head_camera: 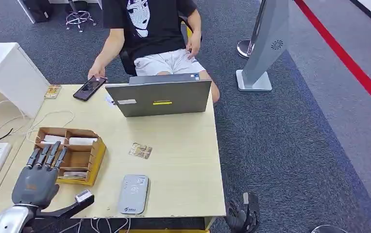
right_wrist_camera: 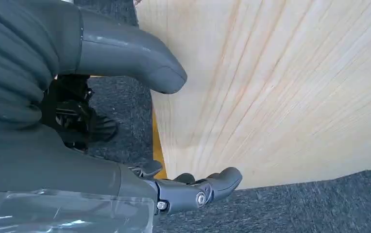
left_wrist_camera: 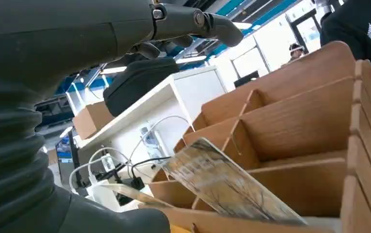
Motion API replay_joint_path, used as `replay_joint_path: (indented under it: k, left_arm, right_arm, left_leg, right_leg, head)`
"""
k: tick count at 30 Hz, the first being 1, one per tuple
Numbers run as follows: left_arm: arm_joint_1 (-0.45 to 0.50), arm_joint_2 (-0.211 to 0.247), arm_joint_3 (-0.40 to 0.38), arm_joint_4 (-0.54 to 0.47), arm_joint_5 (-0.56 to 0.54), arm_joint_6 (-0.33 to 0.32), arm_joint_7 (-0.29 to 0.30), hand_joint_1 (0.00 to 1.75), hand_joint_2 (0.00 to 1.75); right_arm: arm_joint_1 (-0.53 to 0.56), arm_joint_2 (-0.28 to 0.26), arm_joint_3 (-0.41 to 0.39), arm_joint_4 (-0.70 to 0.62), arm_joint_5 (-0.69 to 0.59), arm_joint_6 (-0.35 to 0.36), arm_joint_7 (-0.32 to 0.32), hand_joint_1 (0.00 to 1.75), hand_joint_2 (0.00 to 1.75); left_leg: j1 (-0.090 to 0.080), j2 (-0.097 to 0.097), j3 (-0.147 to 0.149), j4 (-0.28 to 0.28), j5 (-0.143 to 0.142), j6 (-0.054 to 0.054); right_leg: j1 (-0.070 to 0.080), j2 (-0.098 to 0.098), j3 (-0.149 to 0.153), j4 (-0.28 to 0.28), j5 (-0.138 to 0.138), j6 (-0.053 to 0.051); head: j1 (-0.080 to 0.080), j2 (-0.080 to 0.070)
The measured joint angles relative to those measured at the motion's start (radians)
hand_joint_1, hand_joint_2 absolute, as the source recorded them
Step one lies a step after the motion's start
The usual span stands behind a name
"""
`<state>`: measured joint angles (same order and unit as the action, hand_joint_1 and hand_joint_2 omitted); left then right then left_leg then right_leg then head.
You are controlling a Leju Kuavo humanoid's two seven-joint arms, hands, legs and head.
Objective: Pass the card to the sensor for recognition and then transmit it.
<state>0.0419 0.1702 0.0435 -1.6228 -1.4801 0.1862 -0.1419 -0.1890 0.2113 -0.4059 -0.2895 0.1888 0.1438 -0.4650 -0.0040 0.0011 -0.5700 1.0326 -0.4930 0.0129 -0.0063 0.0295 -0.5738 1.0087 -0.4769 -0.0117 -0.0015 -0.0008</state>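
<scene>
A brown cardboard organizer box (head_camera: 94, 156) stands at the left of the wooden table. My left hand (head_camera: 37, 178) hovers at its near left side, fingers straight and apart, holding nothing. The left wrist view shows a patterned card (left_wrist_camera: 222, 187) leaning inside a compartment of the box (left_wrist_camera: 290, 121), between my thumb (left_wrist_camera: 101, 218) and my fingers (left_wrist_camera: 193, 22), untouched. Another card (head_camera: 140, 151) lies flat mid-table. The grey card sensor (head_camera: 133, 194) sits near the front edge. My right hand (right_wrist_camera: 72, 150) hangs beside the table's edge (right_wrist_camera: 271, 97), holding nothing.
A grey laptop (head_camera: 159, 98) stands at the table's far side with a person seated behind it, one hand by a black phone (head_camera: 90, 88). White cables (head_camera: 52, 116) trail at the left. A grey stand (head_camera: 266, 53) is on the carpet to the right.
</scene>
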Motion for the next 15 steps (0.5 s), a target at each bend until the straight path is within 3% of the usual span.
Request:
replay_joint_path:
  k: [14, 15]
  left_arm:
    - [-0.005, -0.037, -0.021, 0.059, -0.015, -0.013, -0.009, 0.05, 1.75]
    - [-0.005, -0.038, -0.023, 0.060, -0.015, -0.013, -0.008, 1.66, 1.75]
  right_arm:
    - [0.000, 0.000, 0.001, 0.000, 0.006, 0.003, -0.003, 0.00, 1.75]
    - [0.000, 0.000, 0.001, 0.000, 0.006, 0.003, -0.004, 0.00, 1.75]
  left_leg:
    - [0.000, 0.000, 0.000, 0.000, 0.000, 0.000]
    - [0.000, 0.000, 0.000, 0.000, 0.000, 0.000]
  right_leg:
    - [0.000, 0.000, 0.000, 0.000, 0.000, 0.000]
    - [0.000, 0.000, 0.000, 0.000, 0.000, 0.000]
  head:
    - [0.000, 0.000]
    - [0.000, 0.000]
